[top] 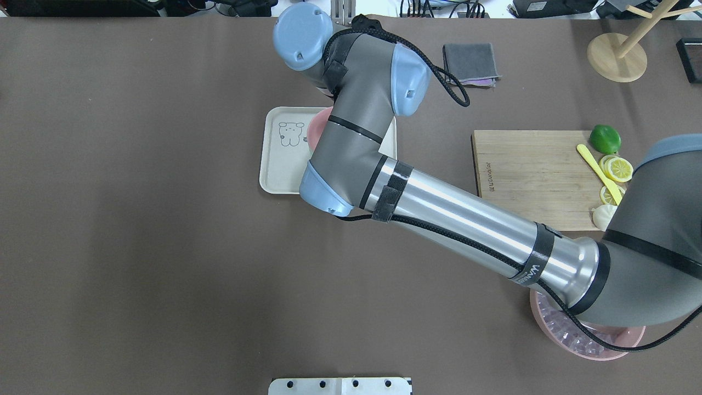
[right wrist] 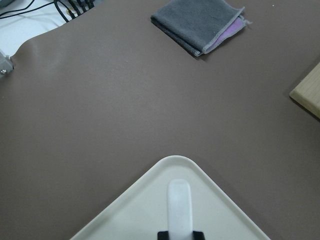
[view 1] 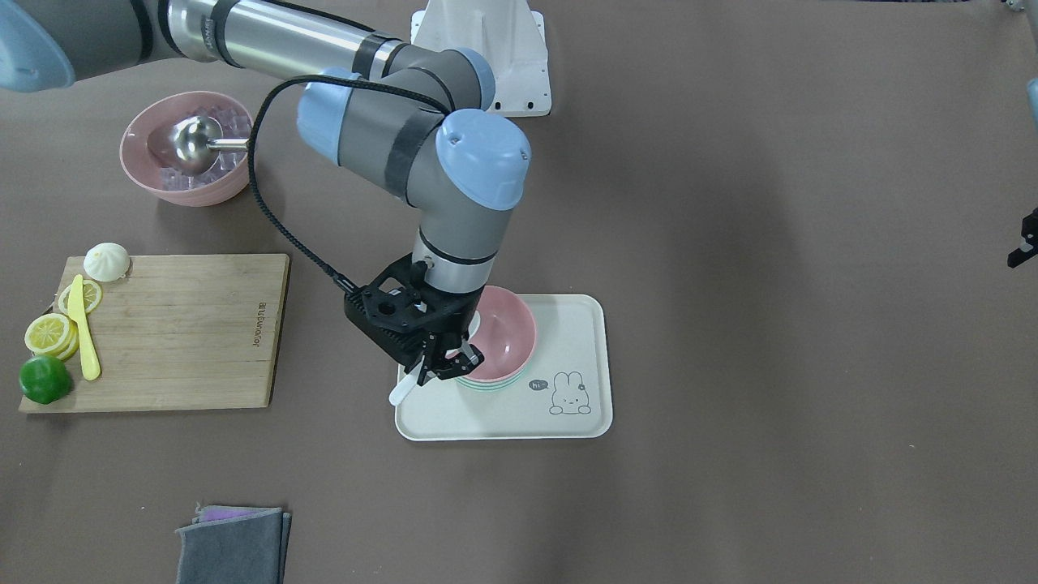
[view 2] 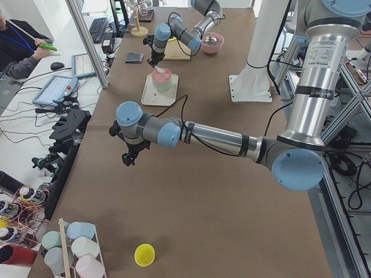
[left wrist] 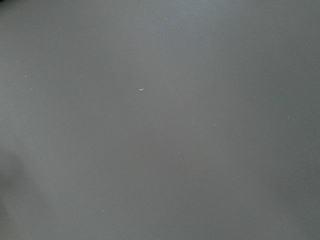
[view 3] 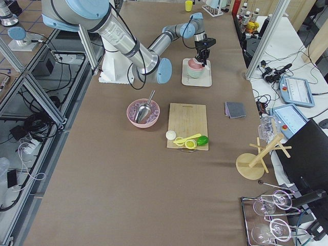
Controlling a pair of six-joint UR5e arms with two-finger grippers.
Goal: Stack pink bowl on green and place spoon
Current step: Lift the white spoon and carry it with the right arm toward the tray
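A pink bowl [view 1: 509, 334] sits stacked in a green bowl [view 1: 485, 388] on a cream tray [view 1: 568, 422] with a rabbit drawing. My right gripper [view 1: 443, 369] is just beside the stack, over the tray's corner, shut on a white spoon [view 1: 401, 394]. The spoon's handle [right wrist: 179, 205] points out over the tray's corner [right wrist: 150, 200]. In the overhead view the arm hides the gripper and most of the pink bowl [top: 315, 129]. My left gripper [view 1: 1023, 247] hangs over bare table far from the tray; only its edge shows.
A wooden cutting board [view 1: 186, 324] holds lemon slices, a lime [view 1: 45, 380], a yellow knife and a white bun. A second pink bowl [view 1: 186, 182] with ice and a metal scoop stands behind it. A folded grey cloth [view 1: 235, 543] lies at the front.
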